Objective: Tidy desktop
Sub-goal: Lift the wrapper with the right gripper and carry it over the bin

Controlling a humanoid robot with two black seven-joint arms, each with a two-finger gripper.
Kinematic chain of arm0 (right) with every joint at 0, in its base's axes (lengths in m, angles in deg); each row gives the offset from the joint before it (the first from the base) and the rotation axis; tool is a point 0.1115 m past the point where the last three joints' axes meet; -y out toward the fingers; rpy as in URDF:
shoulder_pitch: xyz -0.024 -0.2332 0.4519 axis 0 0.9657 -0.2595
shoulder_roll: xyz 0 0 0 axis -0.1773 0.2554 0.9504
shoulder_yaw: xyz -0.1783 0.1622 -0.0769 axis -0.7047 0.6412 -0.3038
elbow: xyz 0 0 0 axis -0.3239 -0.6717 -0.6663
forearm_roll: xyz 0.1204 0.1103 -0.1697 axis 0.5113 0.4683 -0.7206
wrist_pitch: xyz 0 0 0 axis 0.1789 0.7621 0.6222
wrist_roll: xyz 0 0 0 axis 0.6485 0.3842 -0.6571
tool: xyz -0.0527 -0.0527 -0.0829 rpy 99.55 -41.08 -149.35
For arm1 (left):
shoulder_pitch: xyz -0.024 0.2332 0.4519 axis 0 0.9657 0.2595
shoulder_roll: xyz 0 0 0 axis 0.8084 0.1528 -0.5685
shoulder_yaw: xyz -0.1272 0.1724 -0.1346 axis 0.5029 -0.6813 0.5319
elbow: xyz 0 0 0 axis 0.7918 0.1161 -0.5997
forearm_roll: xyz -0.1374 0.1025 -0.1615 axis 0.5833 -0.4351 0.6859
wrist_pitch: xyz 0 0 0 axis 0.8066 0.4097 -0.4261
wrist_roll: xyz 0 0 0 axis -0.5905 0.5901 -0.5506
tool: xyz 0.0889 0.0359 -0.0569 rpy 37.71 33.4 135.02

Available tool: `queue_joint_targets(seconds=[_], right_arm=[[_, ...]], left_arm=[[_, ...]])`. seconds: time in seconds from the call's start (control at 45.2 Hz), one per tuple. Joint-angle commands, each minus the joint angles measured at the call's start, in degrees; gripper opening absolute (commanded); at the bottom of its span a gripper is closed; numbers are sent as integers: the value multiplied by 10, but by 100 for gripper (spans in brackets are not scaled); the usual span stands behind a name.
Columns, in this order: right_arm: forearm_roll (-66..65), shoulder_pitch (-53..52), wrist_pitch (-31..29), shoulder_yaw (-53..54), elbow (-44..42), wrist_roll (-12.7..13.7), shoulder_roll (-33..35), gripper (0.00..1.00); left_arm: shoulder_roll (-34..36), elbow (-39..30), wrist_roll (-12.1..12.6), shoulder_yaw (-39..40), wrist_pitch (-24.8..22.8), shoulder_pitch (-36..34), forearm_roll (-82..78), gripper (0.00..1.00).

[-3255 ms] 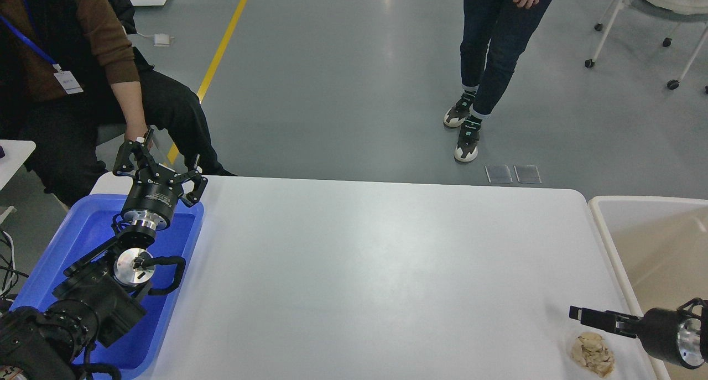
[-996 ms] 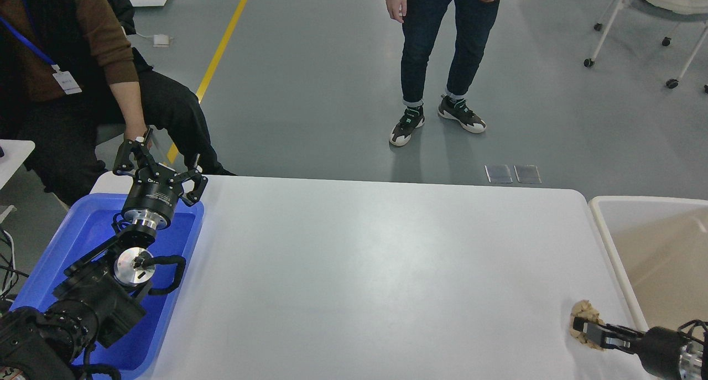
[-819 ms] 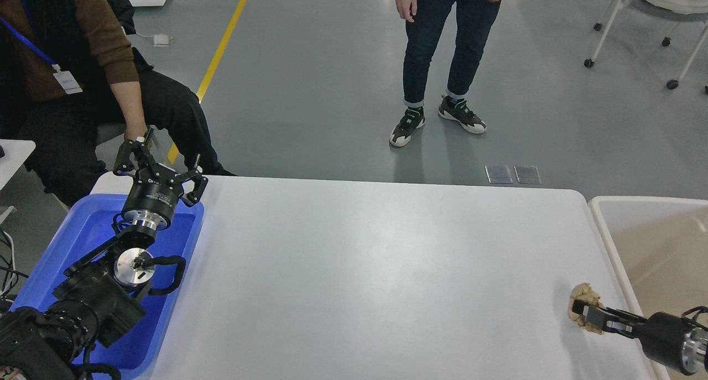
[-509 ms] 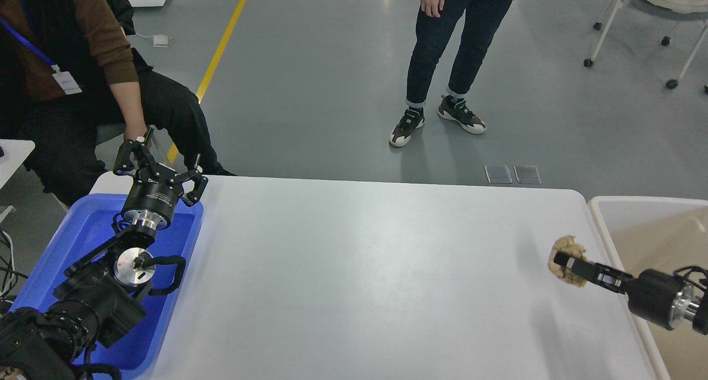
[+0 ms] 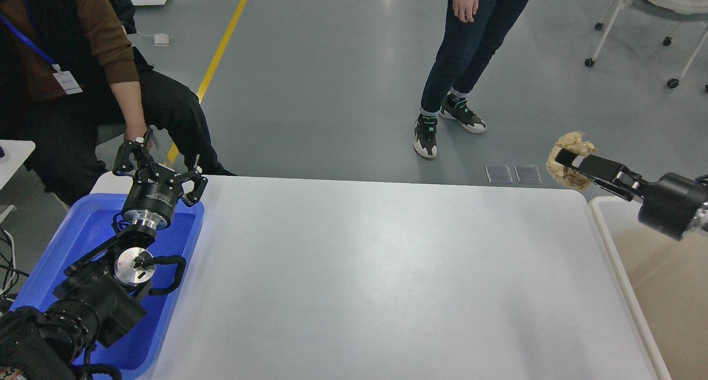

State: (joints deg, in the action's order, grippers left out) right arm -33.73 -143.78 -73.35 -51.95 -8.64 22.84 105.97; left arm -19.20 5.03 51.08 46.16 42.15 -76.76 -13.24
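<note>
The desktop [image 5: 365,275] is a wide white tabletop with rounded corners, with nothing lying on it. My right gripper [image 5: 565,160] is shut on a crumpled tan paper ball [image 5: 569,147] and holds it high in the air over the desktop's far right corner, just left of the beige tub. My left gripper [image 5: 157,167] is open and empty, with its fingers spread, above the far end of the blue tray [image 5: 83,236].
A beige-white tub [image 5: 664,280] stands off the desktop's right edge. A seated person [image 5: 66,81] is close behind the blue tray. Another person [image 5: 470,53] stands on the grey floor beyond the desktop. Wheeled chair legs [image 5: 636,31] show at the far right.
My right gripper closed on the paper ball near the desktop's front right and lifted it up and away toward the far right corner. The standing person shifted their feet. The left arm has not moved.
</note>
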Motion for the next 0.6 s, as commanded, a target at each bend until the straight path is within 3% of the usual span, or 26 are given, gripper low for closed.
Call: queue_joint_targets(seconds=[0.0, 0.266, 0.376, 0.576], right_arm=[[69, -83, -53, -1, 4, 13, 39, 0], [134, -88, -68, -21, -109, 52, 30, 0], [181, -84, -68, -53, -188, 58, 7, 0], [281, -52, -68, -141, -347, 91, -48, 0]], left_arm=[[0, 0, 0, 0, 0, 1, 0, 100], [0, 0, 1, 0, 0, 0, 0, 100], [0, 0, 0, 0, 0, 0, 0, 100], [0, 0, 0, 0, 0, 0, 0, 100]])
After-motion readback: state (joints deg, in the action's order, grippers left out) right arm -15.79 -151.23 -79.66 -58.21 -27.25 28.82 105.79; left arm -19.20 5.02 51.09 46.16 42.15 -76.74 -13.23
